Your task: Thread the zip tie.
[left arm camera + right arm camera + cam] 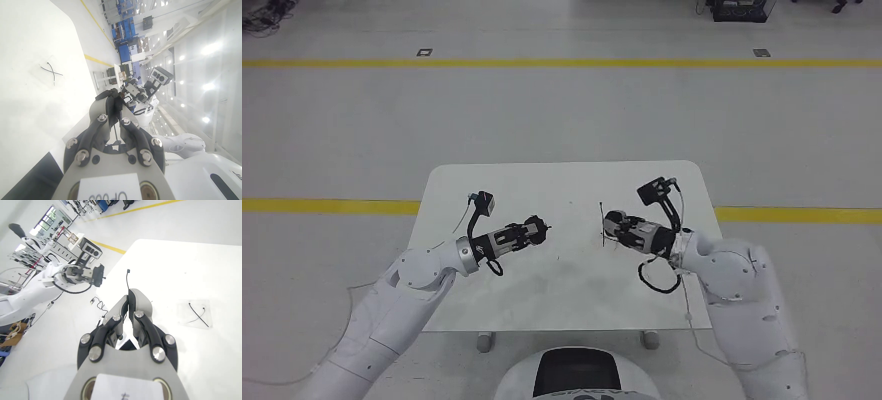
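Observation:
My right gripper (pixel 128 294) is shut on a black zip tie (pixel 127 279), whose strap stands out past the fingertips and ends in its square head. In the top view this zip tie (pixel 602 224) stands across the right gripper (pixel 610 224) over the table's middle. My left gripper (pixel 113 94) is shut on a second thin black zip tie (pixel 115 130), which runs back between the fingers toward the palm. The left gripper (pixel 542 230) faces the right one with a gap between them. A short tip pokes from the left gripper (pixel 101 275).
Two spare black zip ties (pixel 198 314) lie crossed on a clear plastic sheet on the white table (pixel 170 266); the same pair (pixel 51 73) shows in the left wrist view. The table's rounded edge (pixel 79 37) lies beyond it.

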You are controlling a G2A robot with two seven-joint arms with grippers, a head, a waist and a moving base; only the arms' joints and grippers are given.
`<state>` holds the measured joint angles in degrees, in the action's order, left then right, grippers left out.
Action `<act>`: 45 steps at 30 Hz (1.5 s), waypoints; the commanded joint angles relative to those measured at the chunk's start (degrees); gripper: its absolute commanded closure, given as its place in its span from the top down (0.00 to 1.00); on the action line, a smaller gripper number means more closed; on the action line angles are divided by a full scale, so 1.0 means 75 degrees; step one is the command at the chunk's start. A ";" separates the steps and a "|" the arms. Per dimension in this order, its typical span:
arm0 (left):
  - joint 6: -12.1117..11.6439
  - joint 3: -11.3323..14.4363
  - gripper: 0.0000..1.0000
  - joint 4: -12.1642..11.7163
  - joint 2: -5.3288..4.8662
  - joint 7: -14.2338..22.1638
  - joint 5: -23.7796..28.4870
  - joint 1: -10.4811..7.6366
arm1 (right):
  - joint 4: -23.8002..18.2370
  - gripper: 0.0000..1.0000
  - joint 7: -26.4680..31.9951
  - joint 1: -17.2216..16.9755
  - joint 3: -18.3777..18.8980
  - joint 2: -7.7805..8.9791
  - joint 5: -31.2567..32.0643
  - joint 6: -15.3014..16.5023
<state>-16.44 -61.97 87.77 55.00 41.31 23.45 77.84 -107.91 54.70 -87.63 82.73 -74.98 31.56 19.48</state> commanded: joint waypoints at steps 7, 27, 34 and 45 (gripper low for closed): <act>0.0000 0.0000 0.00 0.0000 0.0000 0.0000 0.0000 0.0000 | -0.0261 0.00 -0.0113 0.0045 -0.0305 0.0551 -0.0872 0.0000; 0.0000 0.0000 0.00 0.0000 0.0000 0.0000 0.0000 0.0000 | -0.0300 0.00 -0.1701 -0.0194 -0.0599 0.0781 -0.1170 0.0000; 0.0000 0.0000 0.00 0.0000 0.0000 0.0000 0.0000 0.0000 | -0.0344 0.00 -0.3317 -0.0219 -0.1287 0.1068 -0.0107 0.0000; 0.0000 0.0000 0.00 0.0000 0.0000 0.0000 0.0000 0.0000 | 0.0315 0.00 -0.5469 0.0279 -0.2543 0.1536 0.0783 0.0000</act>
<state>-16.44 -61.97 87.77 55.00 41.31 23.45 77.84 -105.49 13.47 -85.49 63.54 -63.42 37.49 19.48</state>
